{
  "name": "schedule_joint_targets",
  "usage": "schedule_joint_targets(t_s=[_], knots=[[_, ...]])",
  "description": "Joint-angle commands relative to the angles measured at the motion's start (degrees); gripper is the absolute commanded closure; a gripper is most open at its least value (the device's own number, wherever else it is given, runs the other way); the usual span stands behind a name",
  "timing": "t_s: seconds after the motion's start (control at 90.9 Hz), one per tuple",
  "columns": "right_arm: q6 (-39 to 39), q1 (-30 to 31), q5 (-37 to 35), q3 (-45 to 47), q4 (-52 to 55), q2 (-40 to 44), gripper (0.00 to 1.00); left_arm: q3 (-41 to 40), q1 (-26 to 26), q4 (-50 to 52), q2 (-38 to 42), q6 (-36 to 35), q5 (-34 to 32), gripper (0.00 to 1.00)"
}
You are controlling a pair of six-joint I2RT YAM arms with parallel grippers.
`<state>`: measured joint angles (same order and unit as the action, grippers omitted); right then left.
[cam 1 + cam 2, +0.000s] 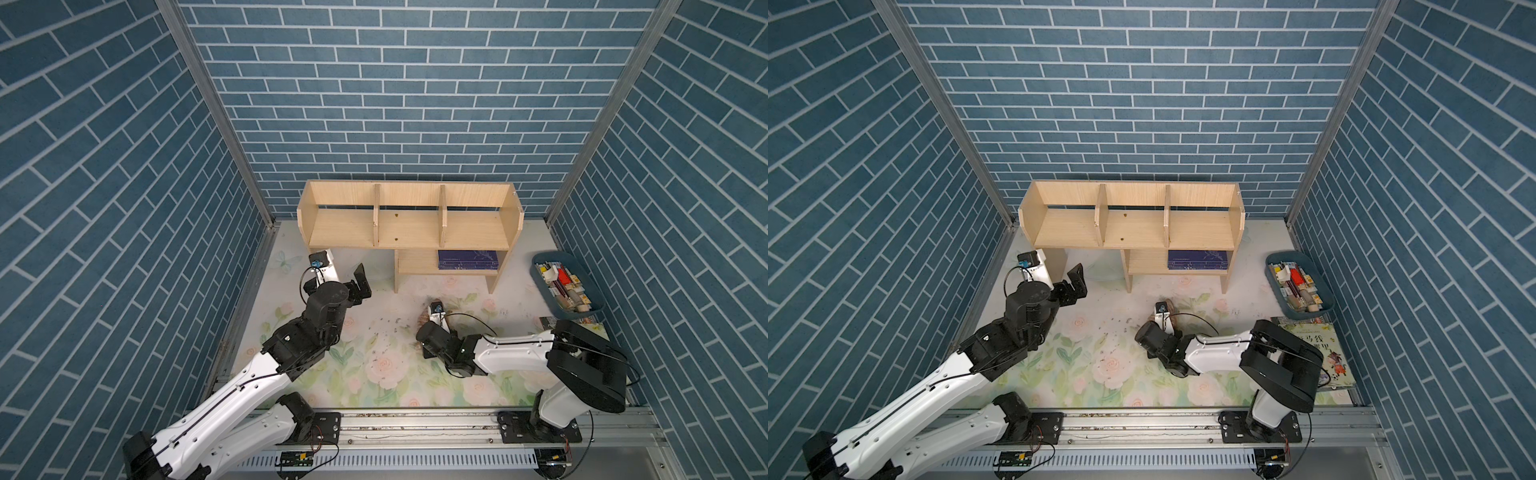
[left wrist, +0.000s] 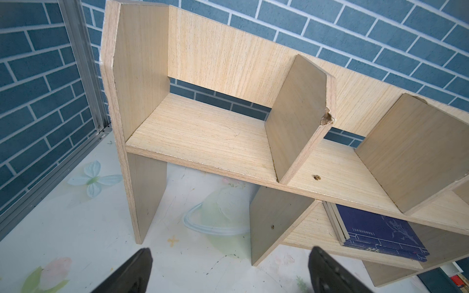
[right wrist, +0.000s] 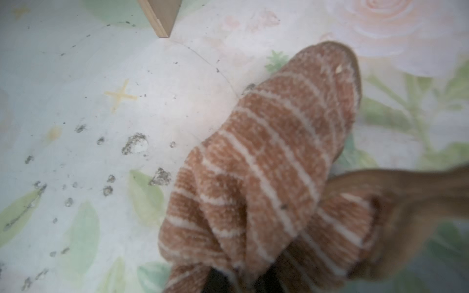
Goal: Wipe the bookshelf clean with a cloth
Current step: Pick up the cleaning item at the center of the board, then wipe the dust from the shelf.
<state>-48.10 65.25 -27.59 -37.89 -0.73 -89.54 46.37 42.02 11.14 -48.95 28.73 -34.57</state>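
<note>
The right jaws are shut tight on the cloth [image 3: 266, 165]. Lift it gently to the bookshelf [image 1: 409, 232] ahead. The left jaws are wide open, empty.

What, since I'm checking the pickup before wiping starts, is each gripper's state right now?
Left gripper: open, holding nothing.
Right gripper: closed on the striped cloth.
</note>
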Motion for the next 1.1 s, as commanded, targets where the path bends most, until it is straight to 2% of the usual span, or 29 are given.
schedule_joint_targets(t_s=[0.0,0.099,0.209,0.308,0.418,0.55,0.671,0.77,0.858,1.012,1.089], knots=[[-3.57,0.29,-6.69,0.63,12.7,8.48,1.0,0.95,-0.9,0.77,0.19,0.18,1.65,0.0],[-0.43,-0.52,-9.89,-0.18,16.02,17.99,1.0,1.95,-1.06,0.49,-0.76,0.27,3.9,0.0],[3.99,-4.11,-7.48,-2.23,16.14,26.08,1.0,1.95,-1.11,-1.09,-2.32,-0.04,5.49,0.0],[7.68,-5.29,-6.73,-7.91,17.05,30.09,1.0,1.35,-1.12,-4.04,-4.94,-0.57,8.4,0.0],[12.49,-5.16,-2.73,-14.6,14.45,29.1,1.0,1.59,0.03,-6.54,-9.47,-1.44,13.07,0.0],[13.5,-1.52,-0.73,-16.58,12.16,22.69,1.0,6.27,8.13,-3.1,-15.57,-5.28,5.87,0.01],[9.54,1.3,-3.07,-11.3,11.26,20.51,1.0,9.9,8.18,0.09,-16.44,-5.63,6.23,0.0],[6.95,1.23,-5.33,-7.18,12.13,22.84,1.0,12.27,5.86,0.94,-13.18,-6.59,5.92,0.0],[8.23,-0.18,-6.95,-8.06,13.45,24.76,1.0,14.34,1.43,1.77,-10.61,-7.32,6.07,0.01],[15.58,-3.6,-7.6,-18.44,14.76,23.02,1.0,18.89,-9.95,4.34,-9.0,-4.79,7.73,0.01],[19.83,-4.93,-7.63,-25.79,15.15,19.75,1.0,21.67,-13.59,5.56,-9.49,-3.84,8.65,0.0]])
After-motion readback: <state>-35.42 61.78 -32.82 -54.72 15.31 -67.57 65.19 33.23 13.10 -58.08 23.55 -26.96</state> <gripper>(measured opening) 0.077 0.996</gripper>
